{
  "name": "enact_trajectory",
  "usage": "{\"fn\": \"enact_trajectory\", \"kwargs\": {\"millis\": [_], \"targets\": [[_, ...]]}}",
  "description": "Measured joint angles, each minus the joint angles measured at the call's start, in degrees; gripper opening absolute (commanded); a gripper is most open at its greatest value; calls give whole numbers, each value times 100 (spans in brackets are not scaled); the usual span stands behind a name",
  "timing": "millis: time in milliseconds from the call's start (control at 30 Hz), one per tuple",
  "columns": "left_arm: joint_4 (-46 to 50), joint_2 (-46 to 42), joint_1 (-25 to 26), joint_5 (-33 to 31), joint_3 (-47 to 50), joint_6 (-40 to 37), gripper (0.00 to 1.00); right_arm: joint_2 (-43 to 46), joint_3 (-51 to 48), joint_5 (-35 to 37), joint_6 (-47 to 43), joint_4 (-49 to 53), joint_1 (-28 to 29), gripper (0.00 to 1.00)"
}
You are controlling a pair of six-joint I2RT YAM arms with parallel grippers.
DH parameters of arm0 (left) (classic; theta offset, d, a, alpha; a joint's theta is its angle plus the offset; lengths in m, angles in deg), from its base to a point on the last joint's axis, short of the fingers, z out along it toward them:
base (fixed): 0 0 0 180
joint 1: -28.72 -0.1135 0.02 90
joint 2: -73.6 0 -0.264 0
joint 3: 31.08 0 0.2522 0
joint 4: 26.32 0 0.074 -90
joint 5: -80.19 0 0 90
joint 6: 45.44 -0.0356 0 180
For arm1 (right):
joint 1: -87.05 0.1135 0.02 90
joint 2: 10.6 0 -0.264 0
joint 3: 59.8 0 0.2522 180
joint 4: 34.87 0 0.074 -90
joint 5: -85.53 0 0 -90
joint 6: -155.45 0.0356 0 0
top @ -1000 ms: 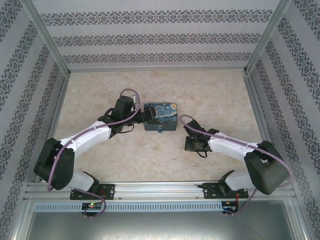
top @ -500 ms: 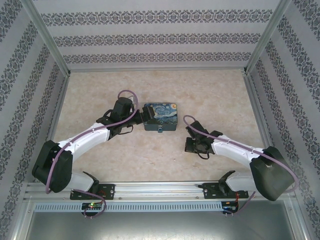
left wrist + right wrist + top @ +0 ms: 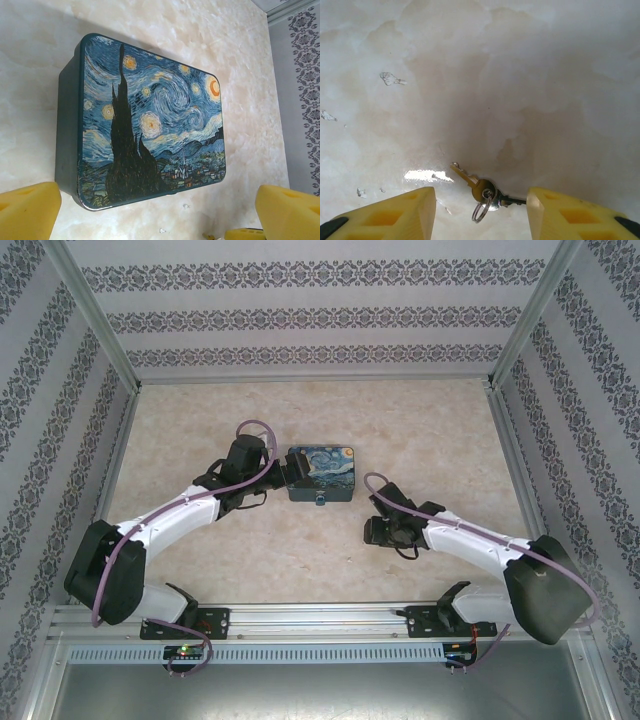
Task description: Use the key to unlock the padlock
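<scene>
The key (image 3: 479, 188) lies between the right jaws.

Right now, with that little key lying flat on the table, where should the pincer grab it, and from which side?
Probably its round head, from straight above: the key lies flat on the table, so only its edges offer purchase, and the thin blade should stay free. The right pincer straddles it, open.

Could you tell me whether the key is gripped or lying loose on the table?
Lying loose: the key lies flat on the table, between the right gripper's fingers, which stand apart, not closed on it.
</scene>
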Motion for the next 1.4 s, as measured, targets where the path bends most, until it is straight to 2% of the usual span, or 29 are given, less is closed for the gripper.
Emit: {"fn": "enact_trajectory", "kwargs": {"millis": [233,433,867,1067,1233,1400], "targets": [[0,52,0,42,0,-2,100,-568,247,48,-382,37,20,51],[0,52,0,42,0,-2,100,-837,385,199,-522,175,164,45],[-4,96,0,46,0,-4,100,-1268,706,828,-221,385,1005,29],[-4,96,0,61,0,-4,100,-1322,748,881,-101,404,1051,20],[-9,96,0,66,0,-2,100,-1287,750,890,-31,389,1086,0],[-20,96,0,72,0,-2,100,-1224,649,776,-35,61,970,0]]}}
